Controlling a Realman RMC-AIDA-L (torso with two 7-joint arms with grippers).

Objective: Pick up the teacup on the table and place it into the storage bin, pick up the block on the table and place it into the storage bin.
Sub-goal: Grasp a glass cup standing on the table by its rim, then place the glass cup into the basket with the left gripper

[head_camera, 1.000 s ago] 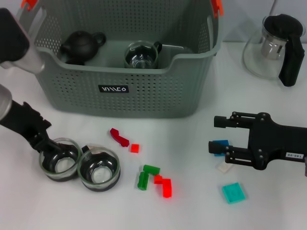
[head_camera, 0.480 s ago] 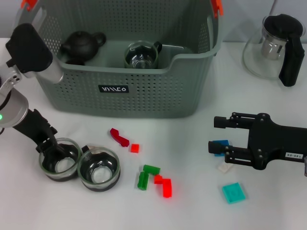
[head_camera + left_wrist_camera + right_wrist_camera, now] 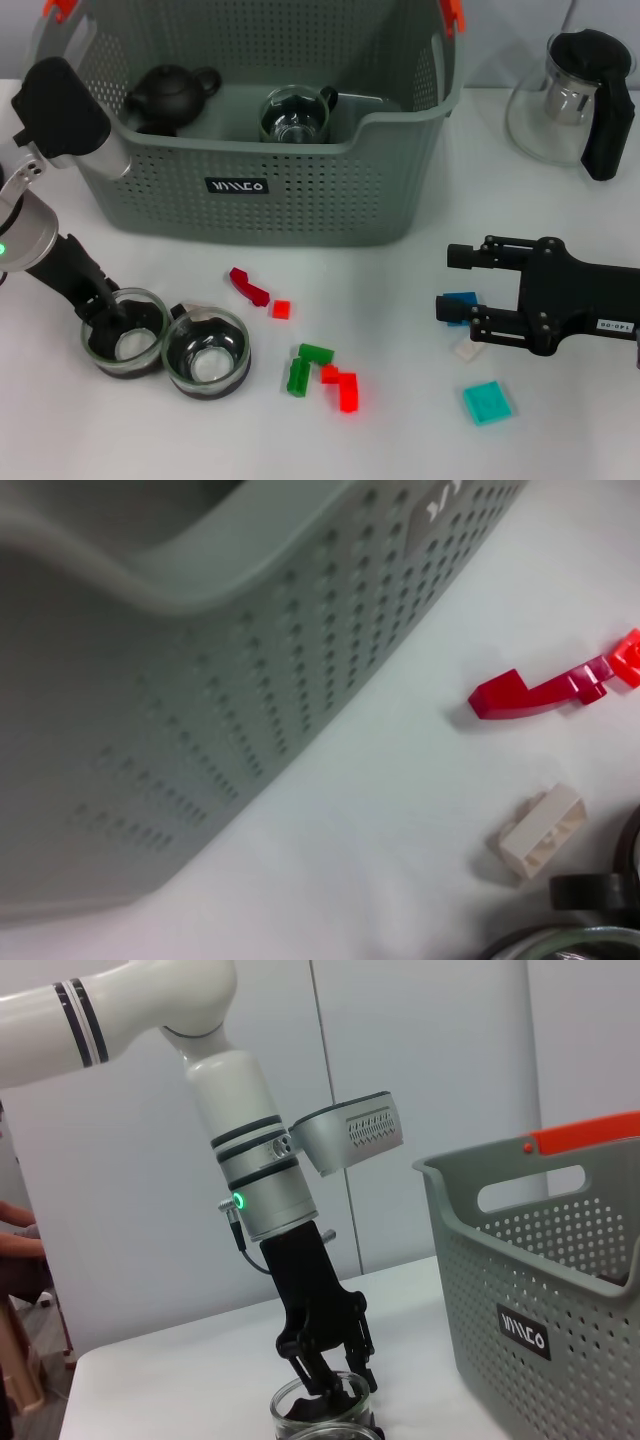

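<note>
Head view gives me the left gripper [image 3: 108, 318] dipped into the outer teacup [image 3: 124, 332], fingers straddling its rim, though I can't tell if they're clamped. That cup touches a second teacup [image 3: 207, 352]. Bare table separates them from the storage bin [image 3: 262, 185]. My right gripper [image 3: 458, 280] hangs spread over a blue block [image 3: 460, 303].

White table [image 3: 400, 440] bears storage bin [image 3: 300, 190]; teacups [image 3: 205, 352]; blocks [image 3: 488, 402].
</note>
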